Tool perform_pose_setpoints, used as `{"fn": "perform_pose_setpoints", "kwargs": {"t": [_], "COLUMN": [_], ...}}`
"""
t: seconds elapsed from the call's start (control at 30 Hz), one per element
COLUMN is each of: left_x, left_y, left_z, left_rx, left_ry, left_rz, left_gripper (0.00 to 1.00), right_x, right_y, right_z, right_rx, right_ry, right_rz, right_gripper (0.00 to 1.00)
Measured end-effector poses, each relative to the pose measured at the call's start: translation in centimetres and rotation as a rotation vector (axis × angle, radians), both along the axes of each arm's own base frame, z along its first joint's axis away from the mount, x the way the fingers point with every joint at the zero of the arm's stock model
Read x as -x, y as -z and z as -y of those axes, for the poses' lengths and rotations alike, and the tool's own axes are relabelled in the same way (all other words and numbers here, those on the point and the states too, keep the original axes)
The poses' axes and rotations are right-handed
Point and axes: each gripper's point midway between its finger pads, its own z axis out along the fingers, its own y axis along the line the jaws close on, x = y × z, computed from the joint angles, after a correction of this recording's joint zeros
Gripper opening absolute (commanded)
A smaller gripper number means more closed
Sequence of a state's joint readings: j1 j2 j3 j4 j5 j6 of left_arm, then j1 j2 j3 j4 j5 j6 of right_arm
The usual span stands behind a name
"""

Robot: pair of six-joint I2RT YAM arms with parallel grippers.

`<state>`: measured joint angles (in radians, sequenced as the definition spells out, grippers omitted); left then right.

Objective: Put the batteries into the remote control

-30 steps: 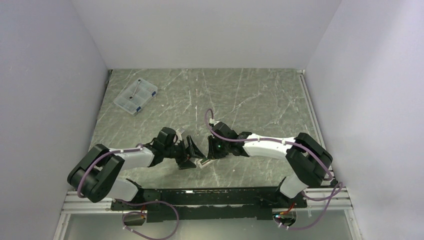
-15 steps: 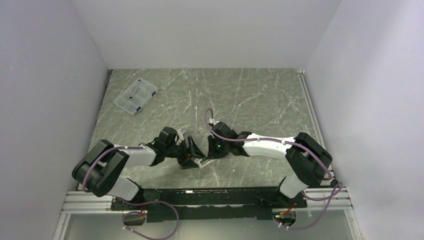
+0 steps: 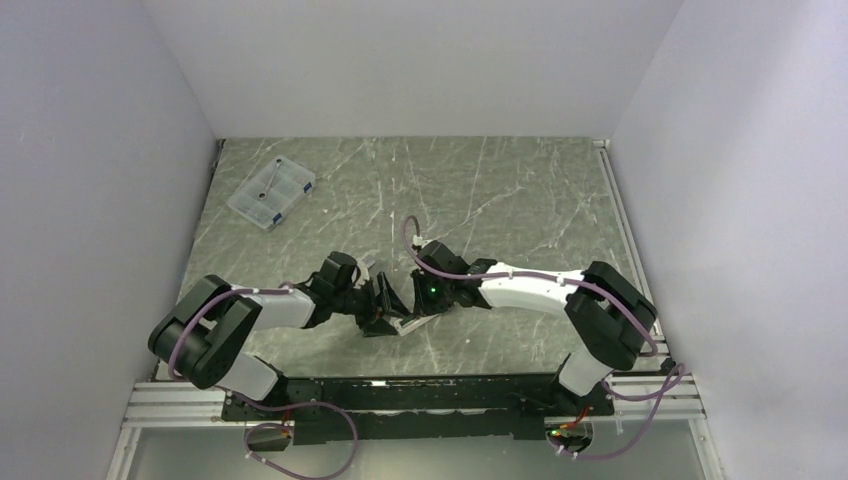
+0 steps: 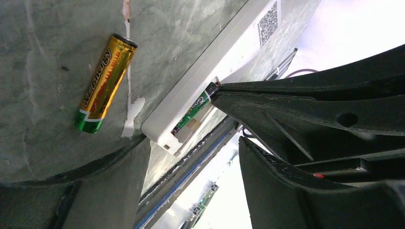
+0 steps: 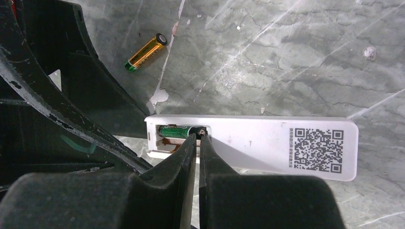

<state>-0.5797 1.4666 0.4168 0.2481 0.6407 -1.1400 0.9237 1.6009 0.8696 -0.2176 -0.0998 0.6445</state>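
The white remote control [image 5: 267, 143] lies face down, its QR label up and its battery bay open at the left end. The dark green battery [image 5: 179, 131] lies in the bay. My right gripper [image 5: 198, 136] is shut, and its tips press on that battery's right end. The copper-orange battery [image 5: 145, 52] lies loose on the table beyond the remote; it also shows in the left wrist view [image 4: 105, 81]. My left gripper [image 4: 191, 155] is open and straddles the remote's bay end [image 4: 191, 109] without holding anything. In the top view both grippers [image 3: 400, 310] meet over the remote [image 3: 412, 325].
A clear plastic compartment box [image 3: 271, 192] sits at the far left of the marble table [image 3: 520, 200]. Walls close in on three sides. The arms' mounting rail [image 3: 420, 390] runs along the near edge, just in front of the remote.
My right wrist has shifted slightly left and forward over the remote. The left arm's elbow has drawn in a little. The remote and the loose battery stay put.
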Motion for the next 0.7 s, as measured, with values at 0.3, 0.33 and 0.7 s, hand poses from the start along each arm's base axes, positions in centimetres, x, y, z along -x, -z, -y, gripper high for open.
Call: {"fn": "perform_pose_setpoints", "kwargs": {"t": [0.3,0.33,0.7], "left_x": [0.13,0.16,0.32], "left_y": [0.14,0.15,-0.11], "left_z": [0.03,0.02,-0.14], "left_rx": [-0.002,-0.002,-0.011], "left_ry": [0.010,0.012,0.021], "left_rz": [-0.007,-0.007,0.007], "left_gripper": [0.72,0.72,0.77], "right_x": [0.52,0.62,0.83], "right_y": [0.36,0.41,0.30], "right_z": [0.29,0.35,0.47], "right_rx": [0.069,0.076,0.095], "right_ry": [-0.013,-0.015,-0.009], "right_rz": [0.008,0.010,0.031], "right_gripper": [0.07,0.07,0.09]}}
